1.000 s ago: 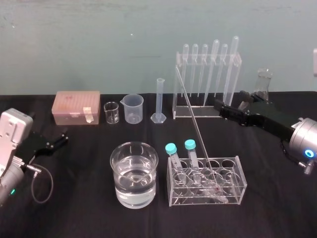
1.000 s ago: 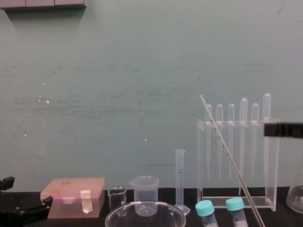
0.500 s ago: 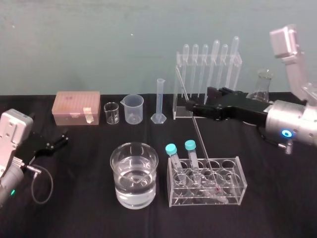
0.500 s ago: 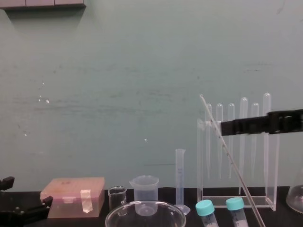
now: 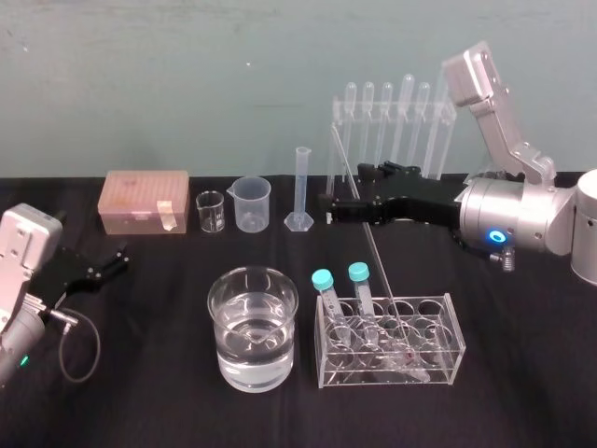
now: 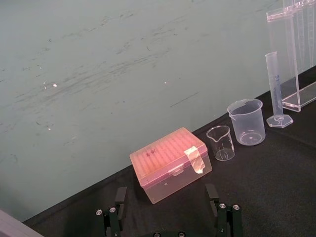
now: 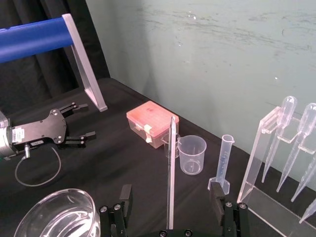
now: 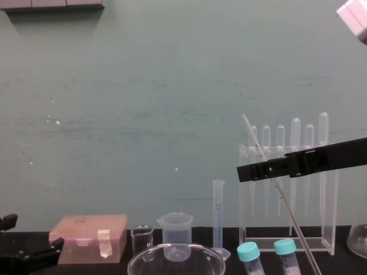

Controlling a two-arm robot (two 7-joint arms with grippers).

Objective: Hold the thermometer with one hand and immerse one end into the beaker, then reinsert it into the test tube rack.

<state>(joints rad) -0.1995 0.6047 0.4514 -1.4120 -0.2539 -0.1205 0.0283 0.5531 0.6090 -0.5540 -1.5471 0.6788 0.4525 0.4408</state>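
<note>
Jaws of the right gripper [image 5: 343, 194] stand spread on either side of the thermometer [image 5: 377, 263], high on its shaft, and we see no pinch yet. The rod leans with its red tip down in the test tube rack [image 5: 438, 359], well apart from the beaker [image 5: 252, 203]. We judge it light, stiff, slick and brittle, so we would close gently on the upper shaft. Half a second ago the gripper sat further right, barely reaching the rod. The left gripper [image 5: 119, 259], also spread, lies parked far left.
</note>
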